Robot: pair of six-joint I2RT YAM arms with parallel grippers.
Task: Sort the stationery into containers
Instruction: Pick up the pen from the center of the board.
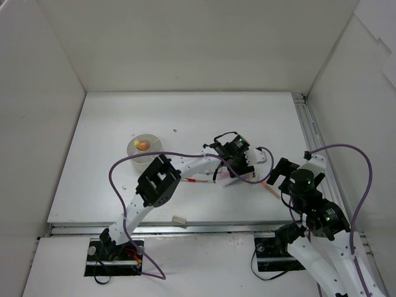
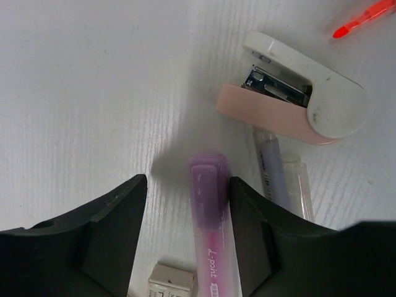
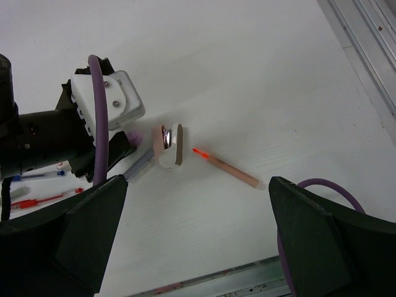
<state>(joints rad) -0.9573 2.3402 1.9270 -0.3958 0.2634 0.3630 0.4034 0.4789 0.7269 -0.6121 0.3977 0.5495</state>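
Observation:
My left gripper [image 2: 189,185] reaches down over a pink marker [image 2: 210,210] lying on the table. The marker sits between the jaws, against the right finger, with a gap at the left finger, so the gripper is open. A cream eraser block [image 2: 172,281] lies just left of the marker's lower part. A pale violet pen [image 2: 270,167] lies to its right. My right gripper [image 3: 198,204] hangs open and holds nothing, above an orange marker [image 3: 229,168]. The round white cup [image 1: 143,147] stands at the far left with something yellow and orange inside.
A pink and white stapler [image 2: 297,93] lies beside the left gripper. A red pen [image 1: 198,180] and a blue pen [image 3: 37,176] lie under the left arm. Another eraser block [image 1: 179,219] rests at the table's near edge. A metal rail [image 1: 312,133] borders the right side.

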